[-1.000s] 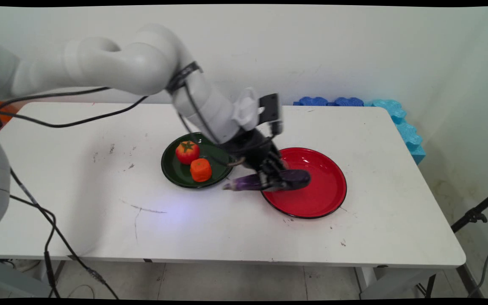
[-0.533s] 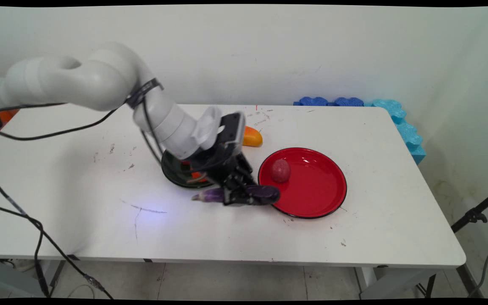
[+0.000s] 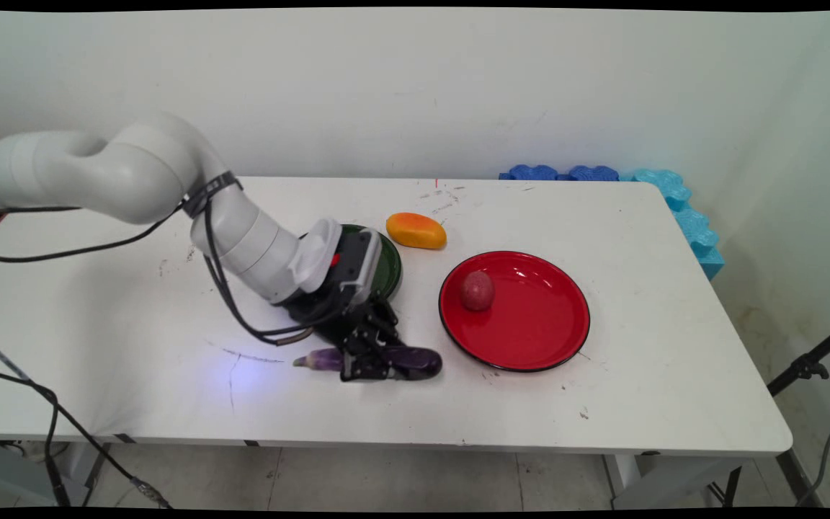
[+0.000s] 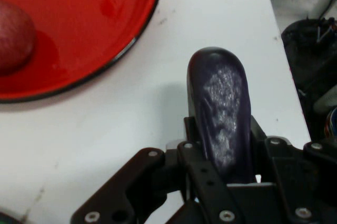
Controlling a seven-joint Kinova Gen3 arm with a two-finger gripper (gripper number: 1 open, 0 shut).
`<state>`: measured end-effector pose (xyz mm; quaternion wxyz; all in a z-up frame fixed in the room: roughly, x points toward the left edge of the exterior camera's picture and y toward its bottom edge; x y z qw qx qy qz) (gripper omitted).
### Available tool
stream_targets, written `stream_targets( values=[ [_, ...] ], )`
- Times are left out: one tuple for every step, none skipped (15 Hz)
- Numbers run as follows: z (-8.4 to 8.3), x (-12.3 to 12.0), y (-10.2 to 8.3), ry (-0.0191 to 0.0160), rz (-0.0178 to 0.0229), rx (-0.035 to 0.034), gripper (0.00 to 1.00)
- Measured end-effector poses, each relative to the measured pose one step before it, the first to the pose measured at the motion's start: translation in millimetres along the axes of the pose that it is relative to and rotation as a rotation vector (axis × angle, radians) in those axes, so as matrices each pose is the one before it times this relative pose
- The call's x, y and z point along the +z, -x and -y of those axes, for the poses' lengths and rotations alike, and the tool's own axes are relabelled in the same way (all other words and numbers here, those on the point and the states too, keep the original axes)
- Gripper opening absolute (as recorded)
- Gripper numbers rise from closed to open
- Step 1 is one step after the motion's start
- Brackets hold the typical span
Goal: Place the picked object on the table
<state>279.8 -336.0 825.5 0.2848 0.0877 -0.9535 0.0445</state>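
While clamped on purple eggplant (image 4: 221, 119) at mid-length, gripper (image 3: 368, 360) low over white table (image 3: 602, 404), fingers (image 4: 197, 145) closed against both flanks. Beyond fingertips: red plate (image 3: 545, 339) holding reddish round fruit (image 3: 477, 290). Behind wrist: green plate (image 3: 388, 263). Farther back: orange mango (image 3: 416, 231).

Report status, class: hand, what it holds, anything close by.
Hand shut on aubergine, low over table. Red plate with reddish ball beside it. Green plate behind the arm.
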Motion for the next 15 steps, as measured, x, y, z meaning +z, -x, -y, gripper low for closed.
stream_targets(
  values=[
    [-1.85,1.08,3.53,0.00074,0.00145,-0.00126,0.0],
    [-1.99,1.15,3.66,0.00074,0.0011,-0.00288,0.0],
    [-1.64,1.3,2.94,0.00134,0.00057,-0.00259,0.0],
    [-1.11,1.22,1.95,0.00134,0.00027,-0.00085,0.0],
    [-0.71,0.66,1.24,0.0007,0.00001,-0.00079,0.0],
    [-0.8,0.88,1.74,0.00016,0.00009,-0.00161,0.0],
    [-0.67,0.97,1.42,0.00003,-0.00065,-0.00115,0.0],
    [-0.66,0.87,1.19,0.00005,-0.00096,-0.00139,0.0],
    [-0.67,0.57,0.91,0.00006,-0.00102,-0.00114,0.0],
    [-0.9,0.6,0.89,0.00014,-0.00114,-0.00219,0.0],
    [-0.79,0.39,0.74,-0.00045,-0.00138,-0.0044,1.0],
    [-0.5,-0.11,0.23,-0.00223,-0.00165,-0.00666,1.0],
    [-0.5,-0.58,-0.68,-0.00234,-0.00302,-0.00775,1.0],
    [-0.16,-1.21,-1.82,-0.00305,-0.00416,-0.00764,1.0],
    [0.14,-1.94,-2.78,-0.00324,-0.00427,-0.00744,1.0]
  ],
)
